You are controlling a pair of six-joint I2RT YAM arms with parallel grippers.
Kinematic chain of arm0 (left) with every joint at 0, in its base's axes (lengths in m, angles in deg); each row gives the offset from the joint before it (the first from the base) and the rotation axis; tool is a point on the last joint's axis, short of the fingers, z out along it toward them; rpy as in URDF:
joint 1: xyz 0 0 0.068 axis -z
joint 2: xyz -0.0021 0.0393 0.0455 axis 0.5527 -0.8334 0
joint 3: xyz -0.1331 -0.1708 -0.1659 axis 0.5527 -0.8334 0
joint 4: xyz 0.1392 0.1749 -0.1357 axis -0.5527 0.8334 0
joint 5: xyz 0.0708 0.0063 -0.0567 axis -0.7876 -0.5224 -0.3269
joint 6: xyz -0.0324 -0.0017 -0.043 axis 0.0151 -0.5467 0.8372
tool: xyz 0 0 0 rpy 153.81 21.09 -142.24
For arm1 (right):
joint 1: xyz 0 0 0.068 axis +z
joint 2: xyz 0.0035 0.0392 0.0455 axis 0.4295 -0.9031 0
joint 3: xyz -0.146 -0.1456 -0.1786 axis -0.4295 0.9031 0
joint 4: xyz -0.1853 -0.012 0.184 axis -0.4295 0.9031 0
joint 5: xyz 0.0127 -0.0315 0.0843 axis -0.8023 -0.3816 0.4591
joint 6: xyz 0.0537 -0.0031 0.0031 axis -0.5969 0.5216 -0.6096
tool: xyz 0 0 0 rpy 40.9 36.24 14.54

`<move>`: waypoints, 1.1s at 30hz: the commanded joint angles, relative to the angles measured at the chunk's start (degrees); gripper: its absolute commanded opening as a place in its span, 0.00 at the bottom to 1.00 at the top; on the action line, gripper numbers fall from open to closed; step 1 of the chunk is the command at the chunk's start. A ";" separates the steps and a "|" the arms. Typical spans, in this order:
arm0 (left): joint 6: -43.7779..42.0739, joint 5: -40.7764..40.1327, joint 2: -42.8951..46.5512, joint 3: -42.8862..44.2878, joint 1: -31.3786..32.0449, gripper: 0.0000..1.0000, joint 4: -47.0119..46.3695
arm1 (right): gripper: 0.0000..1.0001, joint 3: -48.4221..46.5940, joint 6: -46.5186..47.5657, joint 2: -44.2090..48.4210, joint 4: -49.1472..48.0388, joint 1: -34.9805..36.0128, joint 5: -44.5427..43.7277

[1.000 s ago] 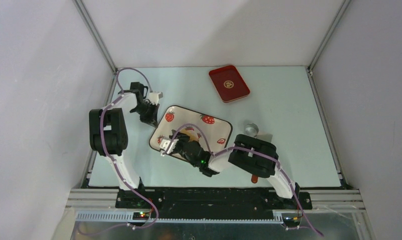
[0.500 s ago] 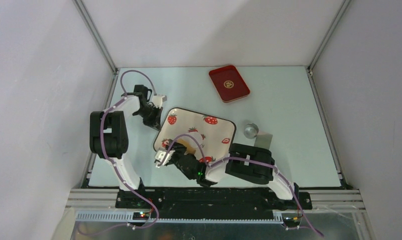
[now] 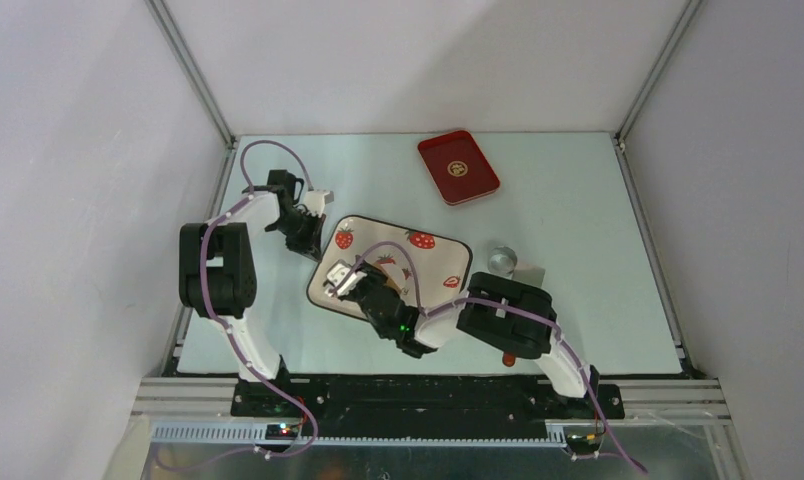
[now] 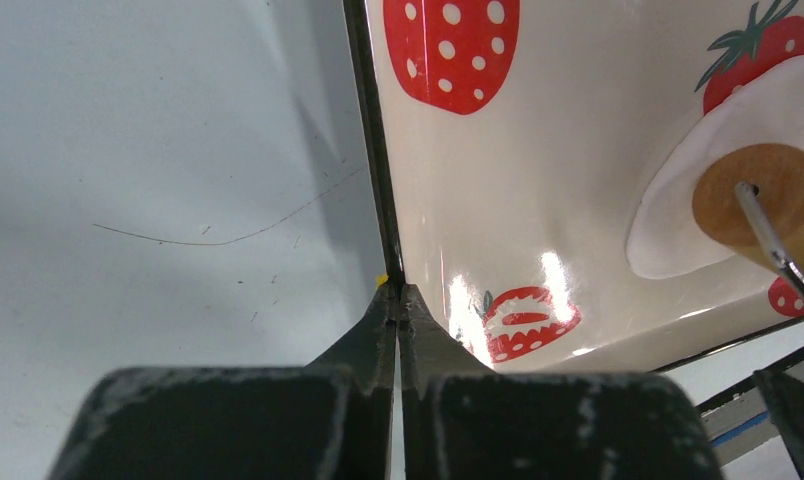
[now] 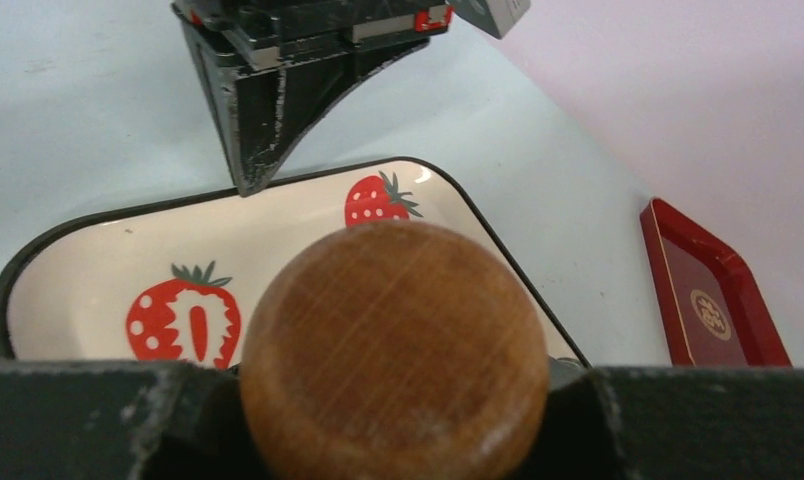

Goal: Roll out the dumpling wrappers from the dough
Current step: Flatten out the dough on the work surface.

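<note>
Right gripper [image 3: 346, 288] has swung back from the strawberry tray's [image 3: 433, 260] near-left corner toward its middle.
From above: pale matte table [image 3: 578, 300], plain grey walls [image 3: 398, 60], a glossy red tray [image 3: 458, 166] at the back, a silvery round cup [image 3: 501, 260] near the strawberry tray. Left wrist: left gripper [image 4: 396, 300] is pressed shut, tips at the thin black rim; a flat white dumpling wrapper [image 4: 663, 225] lies on the glazed cream surface under the rolling pin's [image 4: 758, 190] round wooden end. Right wrist: black fingers [image 5: 78, 420] clamp that grained pin.
</note>
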 commanded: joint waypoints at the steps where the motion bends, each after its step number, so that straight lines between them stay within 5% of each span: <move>1: -1.35 0.34 0.98 -1.69 0.72 0.00 1.08 | 0.00 -0.15 -5.39 0.89 5.12 -2.46 -2.07; 15: -1.21 0.60 1.95 -1.94 1.16 0.00 1.12 | 0.00 -0.78 0.07 -4.34 -3.78 0.57 -2.36; 33: -1.05 1.45 2.93 -2.25 1.24 0.00 1.06 | 0.00 -1.41 -0.98 -4.30 -2.35 2.85 -1.58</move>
